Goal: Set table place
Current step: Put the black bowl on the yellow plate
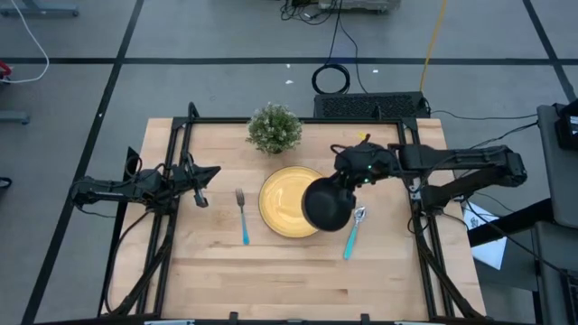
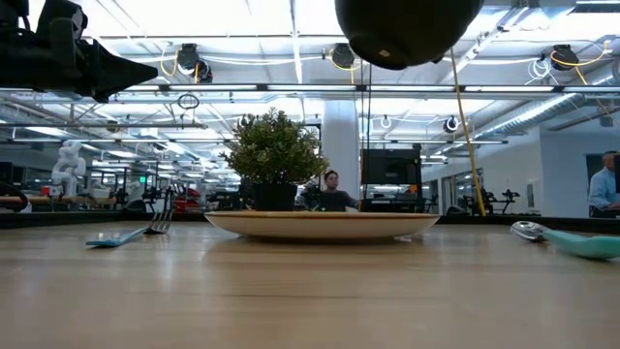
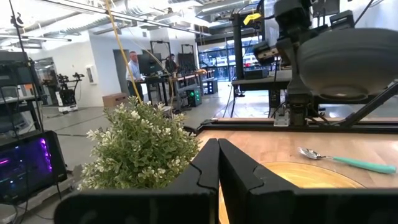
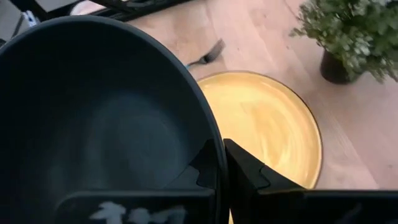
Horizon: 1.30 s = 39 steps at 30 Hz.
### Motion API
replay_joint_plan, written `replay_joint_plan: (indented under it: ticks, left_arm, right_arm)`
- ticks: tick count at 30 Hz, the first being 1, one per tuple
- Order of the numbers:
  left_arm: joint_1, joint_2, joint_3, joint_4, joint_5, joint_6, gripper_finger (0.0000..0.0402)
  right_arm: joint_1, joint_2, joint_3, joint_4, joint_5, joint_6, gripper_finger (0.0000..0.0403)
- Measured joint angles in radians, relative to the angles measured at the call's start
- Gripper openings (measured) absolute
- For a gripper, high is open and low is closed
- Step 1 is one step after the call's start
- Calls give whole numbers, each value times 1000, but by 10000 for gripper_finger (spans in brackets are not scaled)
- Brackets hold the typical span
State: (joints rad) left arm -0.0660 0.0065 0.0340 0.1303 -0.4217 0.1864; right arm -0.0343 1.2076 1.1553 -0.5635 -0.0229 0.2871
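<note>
A yellow plate [image 1: 282, 200] lies at the middle of the table [image 1: 271, 280]. Left of it lies the fork [image 1: 242, 215], right of it the spoon [image 1: 353, 232], both with light-blue handles. A black bowl [image 1: 327, 204] hangs in the air over the plate's right part, and my right gripper [image 1: 348, 177] is shut on its rim. In the low view the bowl [image 2: 407, 29] is high above the plate [image 2: 320, 225]. My left gripper [image 1: 206, 173] waits shut above the table's left side, touching nothing. My right gripper pinches the bowl's rim [image 4: 214, 152] on the side nearest the table's far edge, one finger [image 4: 205, 167] inside the bowl and one outside. The fingers come from the right, slanting down. The bowl is lifted clear, opening upward, above the plate.
A small potted plant [image 1: 274, 128] stands just behind the plate at the table's far side. The near half of the table is bare wood. Black frame rails [image 1: 424, 235] run along the table's left and right sides.
</note>
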Motion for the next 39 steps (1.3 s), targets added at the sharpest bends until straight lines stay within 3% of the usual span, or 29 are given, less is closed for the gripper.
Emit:
replay_joint_plan:
  ticks: [22,26,39]
  left_arm:
    - [0,0,0,-29,0,-8,8]
    - [0,0,0,-31,0,-8,8]
    - [0,0,0,-30,0,-8,8]
  right_arm:
    - [-115,-101,-21,-35,-1,-20,6]
    - [-140,-143,-79,-13,-3,-29,6]
    - [-142,-320,-395,287,-36,11,6]
